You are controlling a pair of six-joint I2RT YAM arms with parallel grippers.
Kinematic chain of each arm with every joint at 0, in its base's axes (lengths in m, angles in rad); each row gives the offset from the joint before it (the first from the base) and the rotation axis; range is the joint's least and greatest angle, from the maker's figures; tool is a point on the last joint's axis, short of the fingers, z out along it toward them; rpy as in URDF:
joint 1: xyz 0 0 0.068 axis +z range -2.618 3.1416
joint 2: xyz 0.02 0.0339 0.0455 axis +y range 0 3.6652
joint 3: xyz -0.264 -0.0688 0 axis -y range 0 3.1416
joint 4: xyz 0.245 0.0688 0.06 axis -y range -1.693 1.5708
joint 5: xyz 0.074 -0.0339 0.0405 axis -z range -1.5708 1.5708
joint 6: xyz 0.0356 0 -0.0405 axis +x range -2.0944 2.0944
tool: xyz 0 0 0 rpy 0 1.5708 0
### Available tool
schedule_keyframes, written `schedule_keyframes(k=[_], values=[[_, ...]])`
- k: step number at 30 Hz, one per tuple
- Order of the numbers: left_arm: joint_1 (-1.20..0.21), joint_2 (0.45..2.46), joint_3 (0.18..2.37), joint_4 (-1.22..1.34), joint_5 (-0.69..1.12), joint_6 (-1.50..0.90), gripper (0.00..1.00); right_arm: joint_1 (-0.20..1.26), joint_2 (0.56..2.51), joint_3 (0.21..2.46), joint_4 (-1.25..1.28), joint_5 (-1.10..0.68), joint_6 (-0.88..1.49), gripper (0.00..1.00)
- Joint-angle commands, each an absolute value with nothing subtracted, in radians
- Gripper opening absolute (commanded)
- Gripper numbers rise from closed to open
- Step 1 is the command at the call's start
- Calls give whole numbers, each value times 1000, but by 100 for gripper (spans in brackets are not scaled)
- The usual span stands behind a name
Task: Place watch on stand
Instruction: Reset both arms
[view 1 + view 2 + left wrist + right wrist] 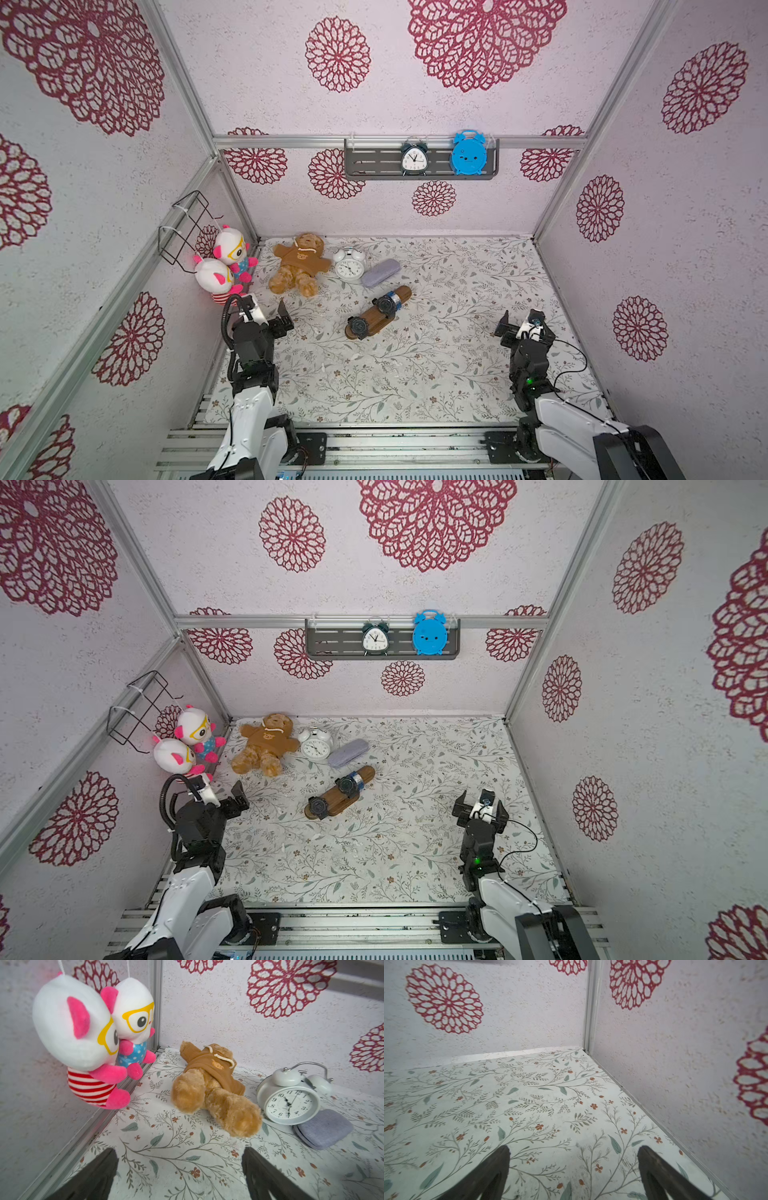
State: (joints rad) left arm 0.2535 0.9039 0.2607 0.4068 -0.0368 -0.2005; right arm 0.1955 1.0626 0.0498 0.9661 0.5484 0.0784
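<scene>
The brown wooden stand lies slantwise mid-table in both top views. A black watch is wrapped round its near end. A second black watch, with a blue and silver band, sits round its far half. My left gripper hangs open and empty above the table, left of the stand. My right gripper stands open and empty well to the right of the stand, near the right wall. Neither wrist view shows the stand or a watch.
A brown teddy bear, a white alarm clock and a grey case lie behind the stand. Two plush dolls hang at the left wall under a wire basket. A grey wall shelf holds two clocks.
</scene>
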Motion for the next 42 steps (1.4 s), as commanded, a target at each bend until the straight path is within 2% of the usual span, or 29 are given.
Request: schedule_keyframes(k=[1, 2, 4, 8, 11, 12, 13, 15, 19, 21, 23, 27, 31, 33, 37, 42], values=[[271, 950, 259, 581, -69, -204, 98, 169, 1210, 49, 1220, 486, 89, 99], [274, 972, 259, 595, -77, -203, 98, 170, 1246, 52, 1284, 491, 65, 99], [292, 1024, 255, 636, -95, -219, 98, 151, 1248, 107, 1170, 420, 42, 99], [320, 1144, 237, 782, -59, -263, 98, 122, 1387, 99, 1357, 364, -30, 99], [347, 1257, 238, 898, 2, -280, 98, 113, 1597, 89, 1594, 316, -61, 99], [356, 1291, 240, 939, 11, -293, 98, 124, 1593, 87, 1605, 332, -68, 99], [374, 1313, 253, 941, 53, -313, 98, 118, 1543, 100, 1502, 309, -53, 99], [391, 1348, 268, 950, 116, -334, 98, 109, 1565, 124, 1493, 268, -73, 99], [392, 1502, 288, 1126, 227, -348, 98, 102, 1544, 167, 1379, 257, -62, 99], [384, 1491, 314, 1060, 287, -314, 98, 100, 1544, 168, 1374, 251, -60, 99], [374, 1473, 321, 1011, 274, -299, 98, 100, 1541, 167, 1373, 248, -62, 99], [336, 1506, 305, 1083, 271, -258, 98, 100, 1543, 170, 1369, 254, -61, 99], [201, 1567, 321, 1097, 86, -137, 98, 100, 1542, 173, 1362, 254, -60, 99], [187, 1522, 347, 962, 66, -127, 98, 100, 1540, 178, 1352, 256, -57, 99], [184, 1547, 365, 973, 44, -129, 98, 80, 1537, 220, 1269, 251, -29, 99], [165, 1549, 401, 913, -83, -152, 98, 57, 1534, 242, 1223, 219, -15, 99]])
